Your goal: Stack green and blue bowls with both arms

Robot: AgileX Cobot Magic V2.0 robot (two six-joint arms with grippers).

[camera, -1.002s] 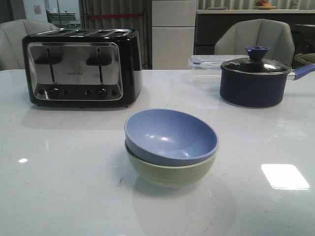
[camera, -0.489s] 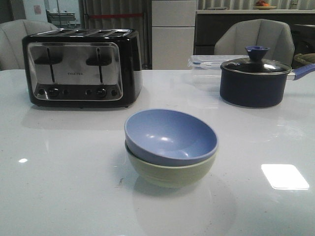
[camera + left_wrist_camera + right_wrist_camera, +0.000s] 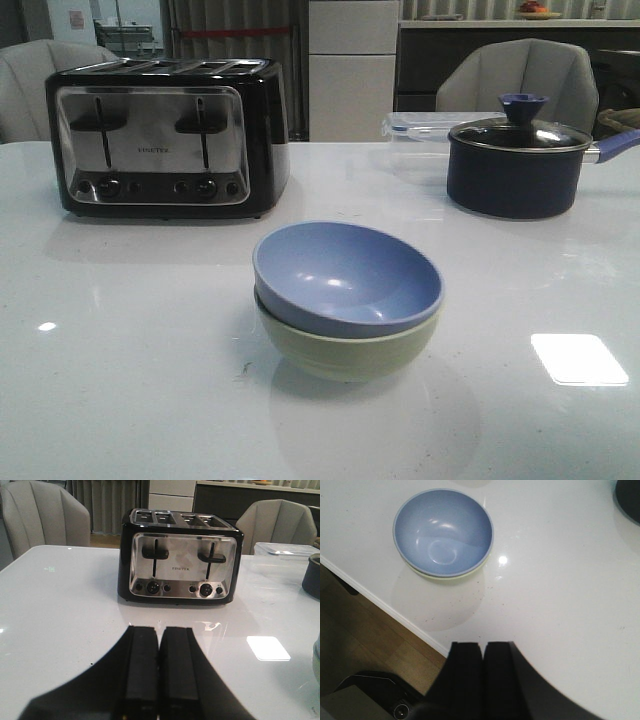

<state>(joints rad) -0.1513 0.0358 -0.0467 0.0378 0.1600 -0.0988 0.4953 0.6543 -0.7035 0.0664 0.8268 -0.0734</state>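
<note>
Periwinkle blue sits inside pale green: the blue bowl is nested in the green bowl near the middle of the white table, tilted a little so its rim rides higher on the left. Only the front view shows the green bowl's wall clearly; in the right wrist view it is a thin pale sliver under the blue bowl's rim. That same view looks down into the blue bowl and also shows the table edge and wooden floor beyond it, which the front camera does not.

Neither arm appears in the front view. The left gripper shows only in its own wrist view, its two dark fingers pressed together with nothing between them, pointing toward the black and chrome toaster. The right gripper is likewise closed and empty, over the table and well apart from the bowls.

Behind the bowls the front view shows the toaster at the left and a dark navy lidded pot at the right, with a clear plastic container just beside the pot.
</note>
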